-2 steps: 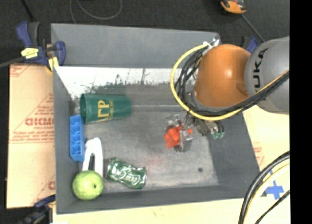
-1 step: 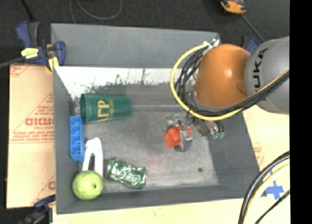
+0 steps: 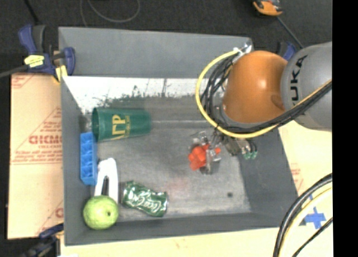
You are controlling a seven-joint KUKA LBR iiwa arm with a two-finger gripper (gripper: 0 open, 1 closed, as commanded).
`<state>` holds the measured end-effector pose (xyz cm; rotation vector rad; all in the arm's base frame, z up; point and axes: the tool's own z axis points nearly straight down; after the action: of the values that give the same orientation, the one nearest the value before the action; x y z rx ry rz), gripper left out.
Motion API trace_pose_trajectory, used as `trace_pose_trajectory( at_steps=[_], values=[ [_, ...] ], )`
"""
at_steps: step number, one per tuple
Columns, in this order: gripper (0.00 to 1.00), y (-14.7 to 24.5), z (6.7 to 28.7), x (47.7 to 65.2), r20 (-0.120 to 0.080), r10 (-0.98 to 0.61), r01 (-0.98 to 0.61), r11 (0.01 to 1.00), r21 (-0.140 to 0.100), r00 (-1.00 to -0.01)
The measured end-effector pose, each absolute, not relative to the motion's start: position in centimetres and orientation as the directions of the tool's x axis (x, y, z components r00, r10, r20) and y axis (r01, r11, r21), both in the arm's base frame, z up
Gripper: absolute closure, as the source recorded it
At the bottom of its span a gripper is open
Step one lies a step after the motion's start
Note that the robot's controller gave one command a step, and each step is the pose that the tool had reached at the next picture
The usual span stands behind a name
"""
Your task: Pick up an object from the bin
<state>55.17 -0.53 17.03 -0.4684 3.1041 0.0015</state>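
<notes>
Arm (image 3: 313, 80): one, grey, entering from the right, angled leftward and down. Wrist: domed orange cover (image 3: 254, 88), looped by yellow and black cables (image 3: 205, 91) on its left side. Gripper (image 3: 208, 158): metal, hanging below the cover, pointed downward, set low.

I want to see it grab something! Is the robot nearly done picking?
Partway. Done: the hand is down in the bin, right against a small red thing near the middle. In hand: the grab, though I cannot tell if it grips yet. Left: lifting it out. The green cup, blue block, apple and crushed can lie off to the left.
</notes>
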Motion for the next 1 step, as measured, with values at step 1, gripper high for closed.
trace_pose_trajectory(
  at_steps=[1],
  values=[
    [1.00,-0.54,17.03,55.17,-0.002,-0.294,-0.294,0.956,0.001,-0.956]
  ],
)
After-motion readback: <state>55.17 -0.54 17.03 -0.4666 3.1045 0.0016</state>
